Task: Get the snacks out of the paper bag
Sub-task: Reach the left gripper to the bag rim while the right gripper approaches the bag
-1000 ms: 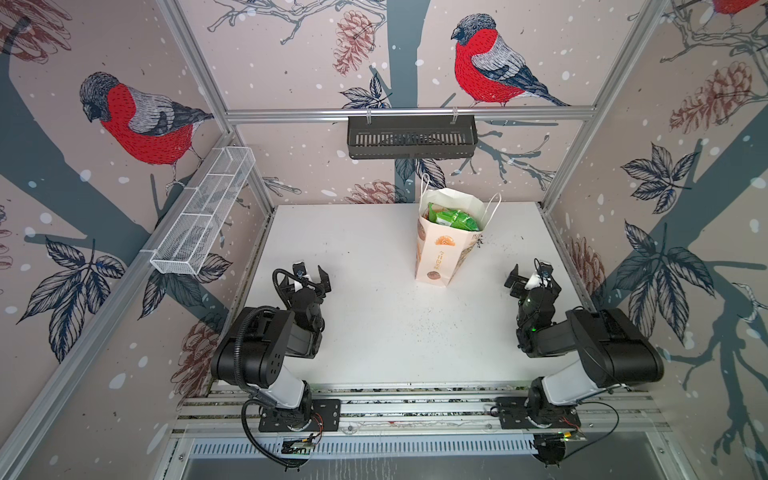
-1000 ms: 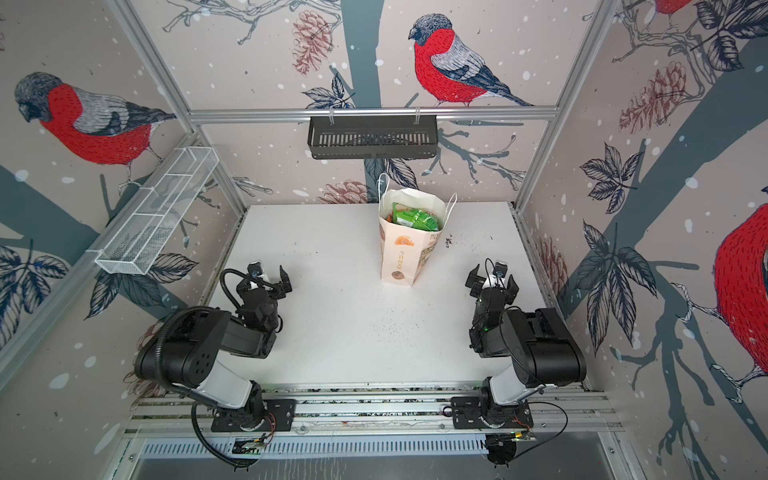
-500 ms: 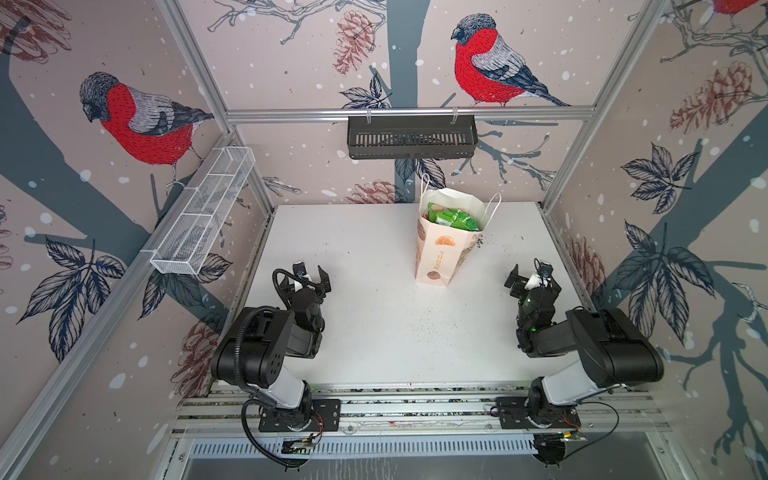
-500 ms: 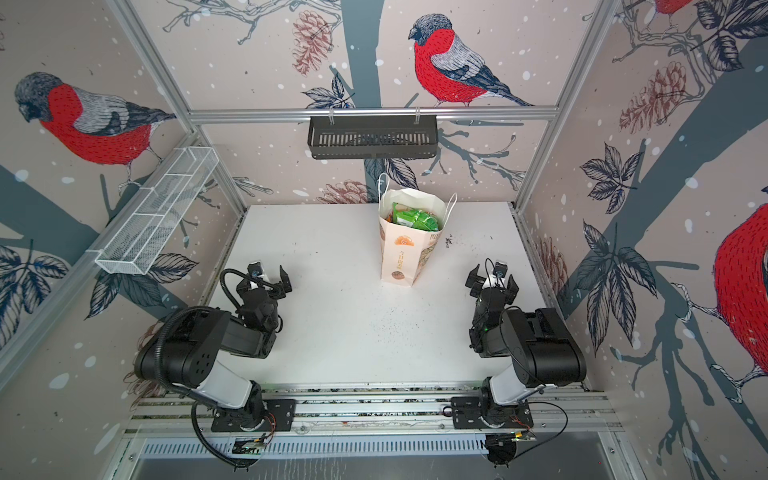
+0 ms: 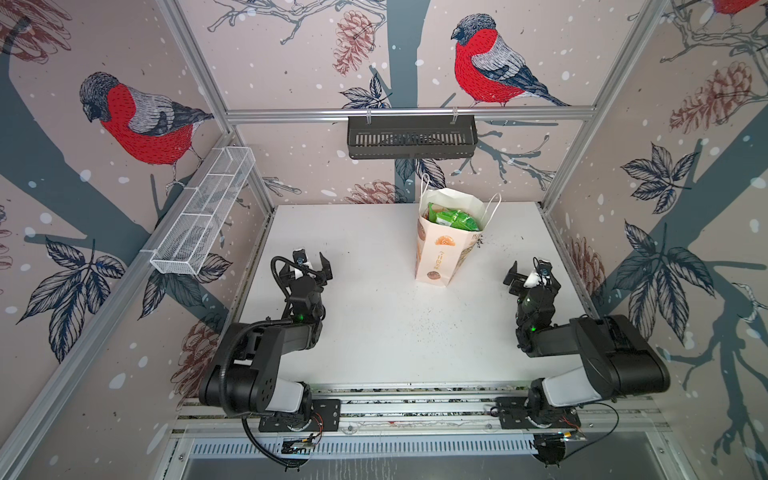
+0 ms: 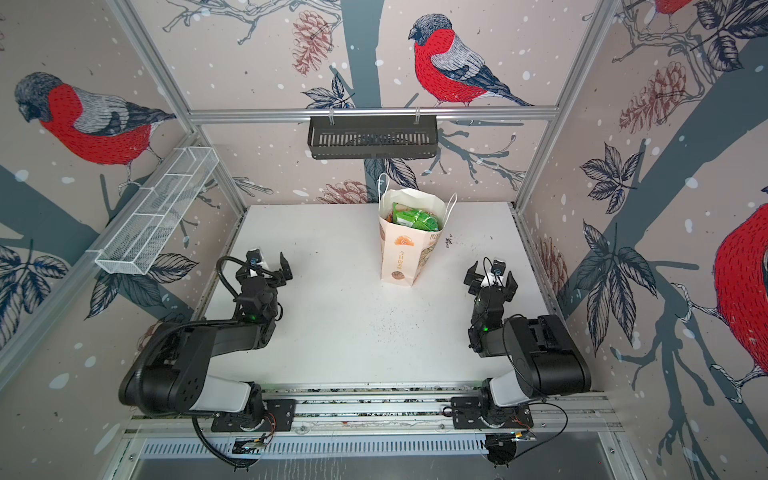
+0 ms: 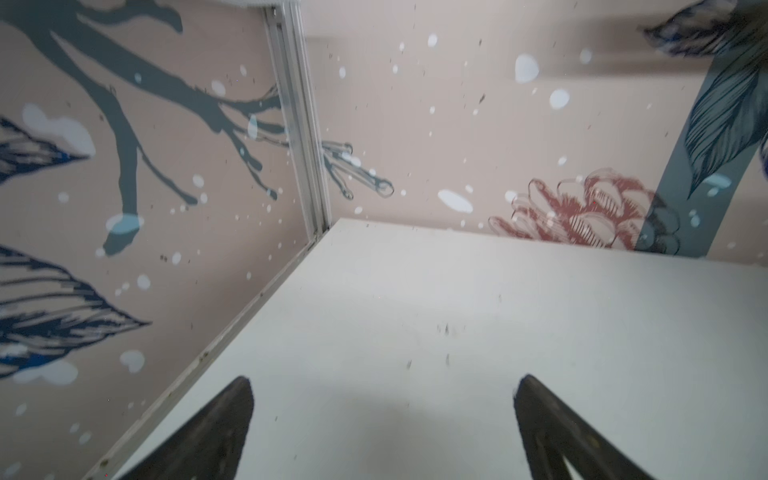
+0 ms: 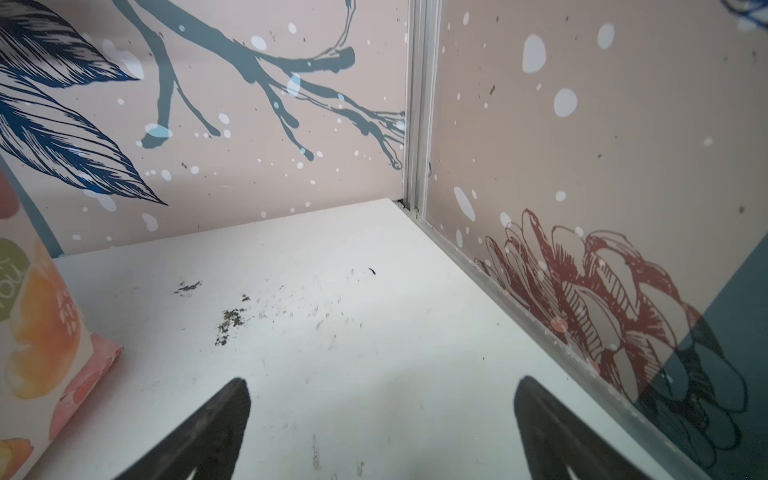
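Two robot arms are folded low at the near edge of a white table (image 5: 374, 332) inside a booth papered with red-breasted birds. Both arms have just begun to move, the left more than the right, but neither has reached the bag.

The left gripper (image 5: 305, 268) hangs just above the table, its jaws wide apart and empty. Its wrist view shows only bare table between the two dark fingertips (image 7: 243, 386).

The right gripper (image 5: 532, 278) mirrors it, jaws also spread wide and holding nothing.

The paper bag (image 5: 440, 253) stands upright, ahead of the right gripper and to its inner side, near but not touching. It is well apart from the left gripper, across the table. In the right wrist view, only one printed side of the bag (image 8: 37, 332) shows at the frame edge.

The snacks (image 5: 455, 218) are all still inside. A green packet lies on top at the open mouth, with a sliver of orange beside it in a top view (image 6: 390, 217). Any others are hidden below.

The task looks unstarted. The right gripper is likely the better placed to rise above the bag mouth and come down on the green packet. The bag is light and may tip or lift with the packet.
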